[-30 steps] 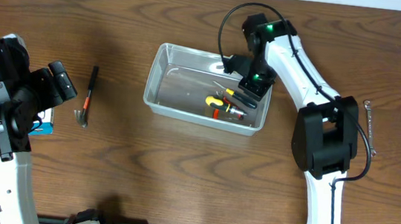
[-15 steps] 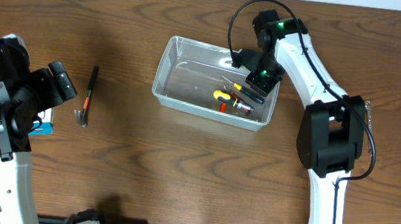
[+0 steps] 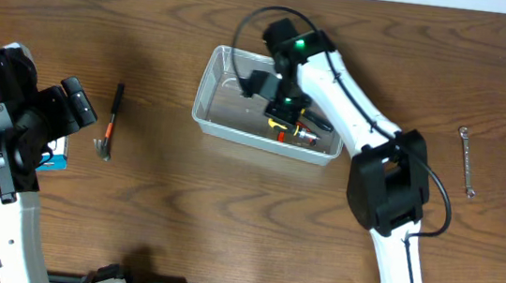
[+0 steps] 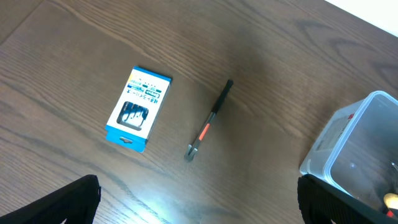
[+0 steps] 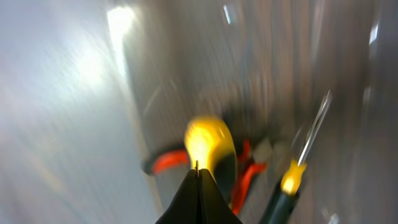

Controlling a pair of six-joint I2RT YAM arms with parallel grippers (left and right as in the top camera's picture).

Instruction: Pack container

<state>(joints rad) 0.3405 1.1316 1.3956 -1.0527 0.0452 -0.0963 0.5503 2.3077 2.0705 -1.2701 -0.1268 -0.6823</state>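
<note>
Dark bench point(image 3: 226, 219), far edge: container point(image 3: 223, 110) likely light, flexible, slides easily, best held by rim; right fingers point(image 5: 211, 208) together inside it, left fingers point(image 4: 68, 202) apart.

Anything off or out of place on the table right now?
Nothing spilled or damaged. The clear plastic tub sits slightly skewed on the wooden table; a silver wrench, a black-and-orange hand tool and a blue-and-white box lie outside it.

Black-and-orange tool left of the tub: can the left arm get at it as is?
Probably yes. The tool lies alone on bare table, apart from the blue-and-white box and the container. The left gripper hangs open nearby, nothing between.
</note>
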